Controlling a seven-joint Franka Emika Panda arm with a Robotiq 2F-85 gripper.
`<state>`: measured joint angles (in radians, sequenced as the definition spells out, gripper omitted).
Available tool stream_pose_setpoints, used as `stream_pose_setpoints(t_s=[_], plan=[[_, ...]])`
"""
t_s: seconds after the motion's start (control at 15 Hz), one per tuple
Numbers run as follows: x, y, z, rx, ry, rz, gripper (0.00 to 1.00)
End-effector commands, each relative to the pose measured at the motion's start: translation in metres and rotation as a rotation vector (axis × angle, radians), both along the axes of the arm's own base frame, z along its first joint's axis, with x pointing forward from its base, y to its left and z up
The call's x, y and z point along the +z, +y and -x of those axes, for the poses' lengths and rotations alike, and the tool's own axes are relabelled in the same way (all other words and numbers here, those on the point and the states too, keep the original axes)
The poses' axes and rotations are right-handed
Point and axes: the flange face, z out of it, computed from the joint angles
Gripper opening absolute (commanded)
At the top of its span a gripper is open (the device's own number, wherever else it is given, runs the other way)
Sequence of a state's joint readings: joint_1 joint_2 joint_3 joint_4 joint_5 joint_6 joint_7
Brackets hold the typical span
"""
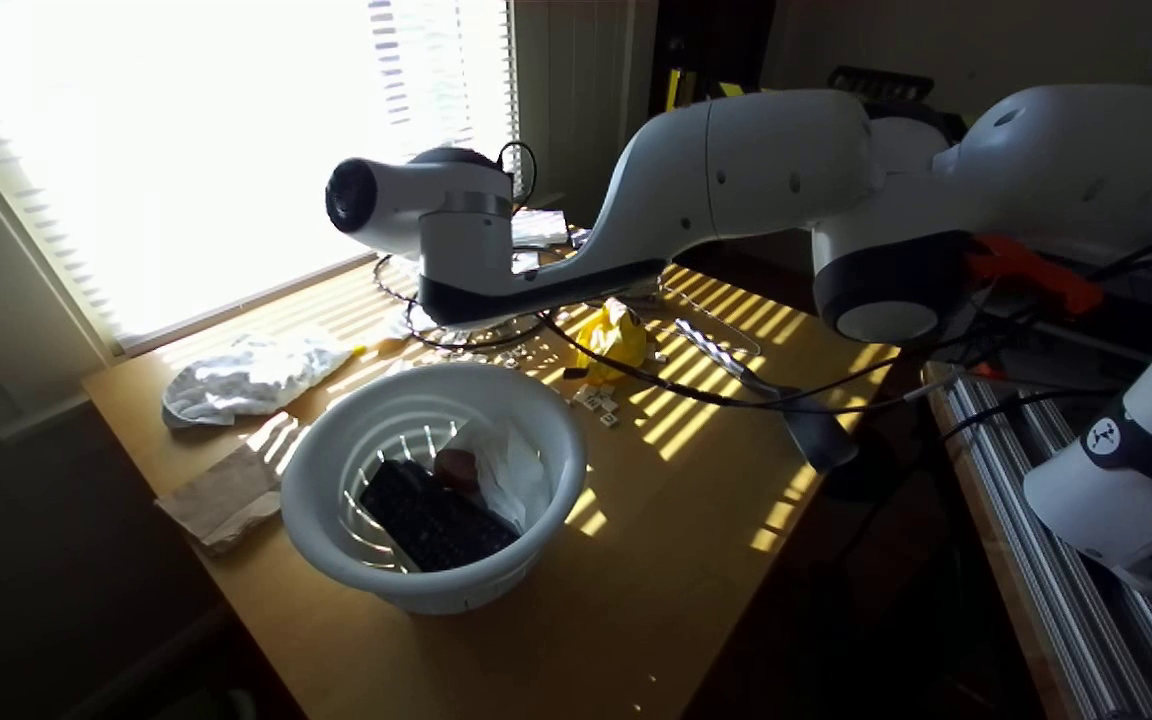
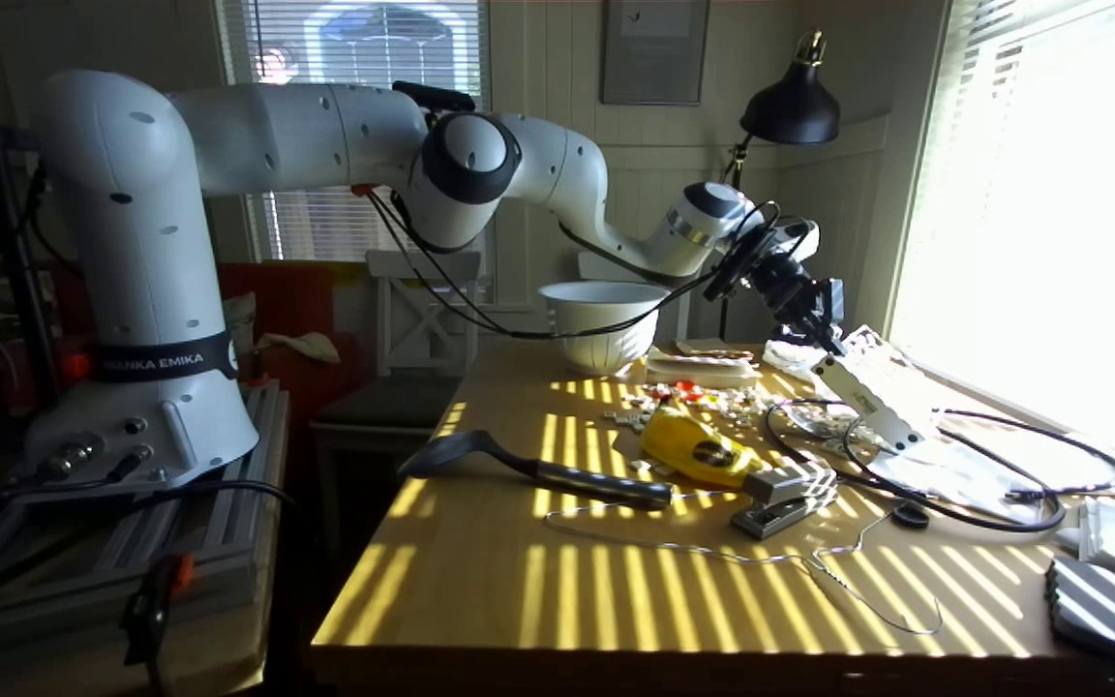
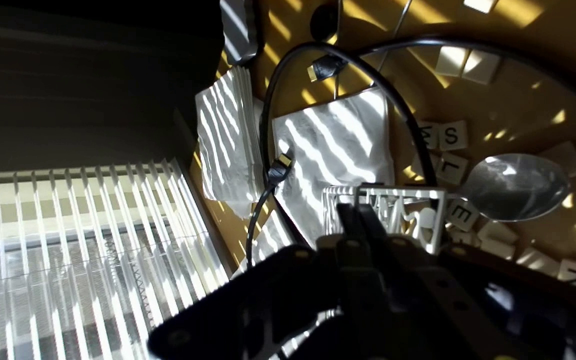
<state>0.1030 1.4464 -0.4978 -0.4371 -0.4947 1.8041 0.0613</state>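
Observation:
My gripper (image 2: 834, 347) points down at the window side of the table, above the tabletop. In the wrist view its fingers (image 3: 357, 215) are closed together on the edge of a white box-like frame (image 3: 440, 220) with cut-out sides. In an exterior view this white frame (image 2: 867, 405) hangs tilted from the fingertips. Whether it touches things below cannot be told. Around it in the wrist view are a metal spoon (image 3: 518, 187), several letter tiles (image 3: 452, 136), a black cable (image 3: 405, 107) and white flat packets (image 3: 335, 135). In an exterior view the arm hides the gripper.
A white bowl (image 1: 446, 598) holds a dark object (image 1: 436, 520) and white paper. A yellow bag (image 2: 698, 447), stapler (image 2: 785, 496), dark utensil (image 2: 596, 482), bent wire (image 2: 683, 554) and ridged grey block (image 2: 1104, 608) lie on the table. A whitish cloth (image 1: 246, 375) lies by the window.

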Motion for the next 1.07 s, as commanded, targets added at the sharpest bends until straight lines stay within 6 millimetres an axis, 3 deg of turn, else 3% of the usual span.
stream_pose_setpoints(t_s=[0.0,0.33,0.53,0.73,1.0], plan=[[0.049,-0.007,-0.010,-0.045,-0.175,-0.053,0.01],[0.118,0.005,-0.018,-0.104,-0.410,-0.097,0.01],[0.142,0.007,-0.021,-0.152,-0.529,-0.166,0.01],[0.151,0.013,-0.024,-0.202,-0.651,-0.215,0.01],[0.148,0.024,-0.033,-0.222,-0.822,-0.279,0.01]])
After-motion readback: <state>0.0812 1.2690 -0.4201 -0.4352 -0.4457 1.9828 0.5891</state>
